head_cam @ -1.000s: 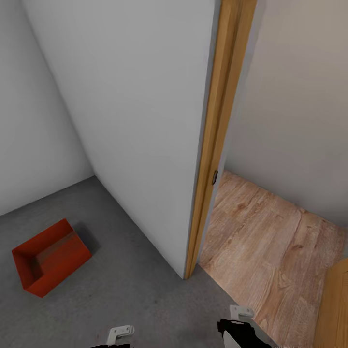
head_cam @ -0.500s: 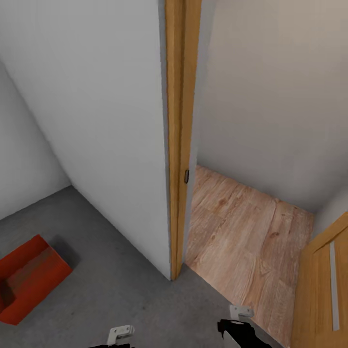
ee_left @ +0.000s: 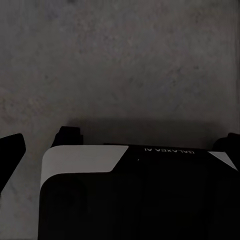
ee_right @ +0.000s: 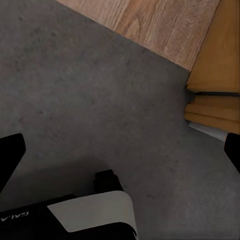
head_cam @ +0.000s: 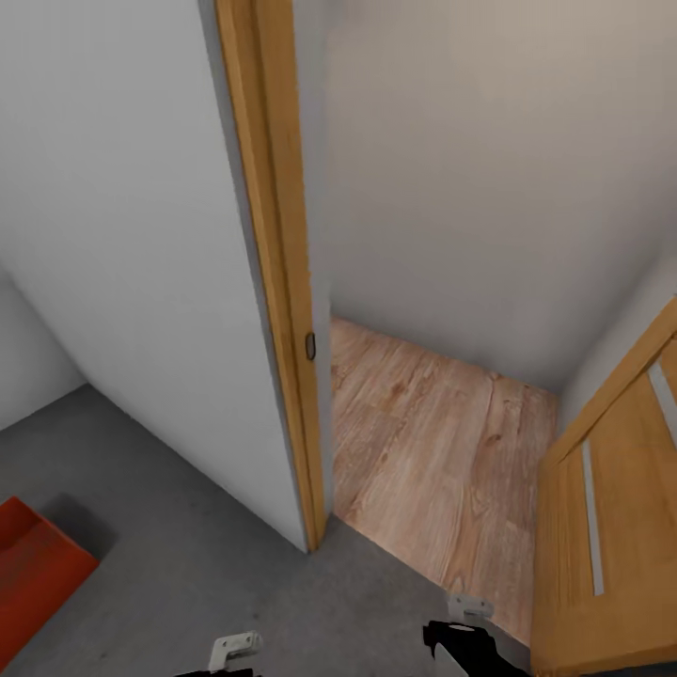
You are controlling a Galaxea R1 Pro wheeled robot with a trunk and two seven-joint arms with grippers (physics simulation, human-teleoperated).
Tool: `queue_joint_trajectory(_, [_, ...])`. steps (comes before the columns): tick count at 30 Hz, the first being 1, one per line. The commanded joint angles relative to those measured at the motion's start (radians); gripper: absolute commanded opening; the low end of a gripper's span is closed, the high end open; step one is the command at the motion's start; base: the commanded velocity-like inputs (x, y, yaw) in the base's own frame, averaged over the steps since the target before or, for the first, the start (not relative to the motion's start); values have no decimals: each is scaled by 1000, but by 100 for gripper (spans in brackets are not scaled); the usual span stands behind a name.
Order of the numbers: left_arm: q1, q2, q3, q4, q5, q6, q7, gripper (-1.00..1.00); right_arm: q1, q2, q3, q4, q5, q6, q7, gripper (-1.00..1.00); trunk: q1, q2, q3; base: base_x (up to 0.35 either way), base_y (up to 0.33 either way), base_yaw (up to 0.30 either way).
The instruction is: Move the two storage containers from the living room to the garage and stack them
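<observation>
Grey speckled concrete floor (head_cam: 207, 574) runs up to a doorway; past the threshold, light wood planks (head_cam: 423, 470); white wall (head_cam: 122, 263) ends at a wood door frame (head_cam: 273, 282) w/ a small dark latch plate; an open wood door (head_cam: 611, 527) w/ pale slits stands at the right edge.

One orange-red bin (head_cam: 33, 578) sits on the concrete at the far left of the head view, near the wall corner, well apart from the doorway; only one corner and part of a side wall show, rest cut off by the frame edge; inside can't be seen, so contents unknown; plain matte sides, shadow just behind it.

Left gripper (ee_left: 117, 137): wrist view shows black fingertips at both frame edges, wide apart, nothing between them but bare concrete. Right gripper (ee_right: 120, 150): same, tips spread to both edges, nothing held; under it concrete, then planks and the door's bottom corner (ee_right: 212, 100). Head view catches just the white-and-black arm ends at the bottom edge; fingers not visible there.
</observation>
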Motion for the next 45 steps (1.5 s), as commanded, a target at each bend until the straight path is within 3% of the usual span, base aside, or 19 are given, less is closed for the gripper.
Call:
queue_joint_trajectory(1, [0,0,4,-2,10,6,-1,100,-1,-1,8,-1,-5,6,-7,100,0,-1,0,0,0,-288])
queue_joint_trajectory(20, [0,2,5,-2,10,7,-1,100,0,-1,8,-1,-5,6,-7,100,0,-1,15,8,0,-288])
queue_joint_trajectory(45, [0,4,5,-2,10,7,-1,100,-1,-1,8,-1,-5,6,-7,100,0,-1,20,310,0,-97])
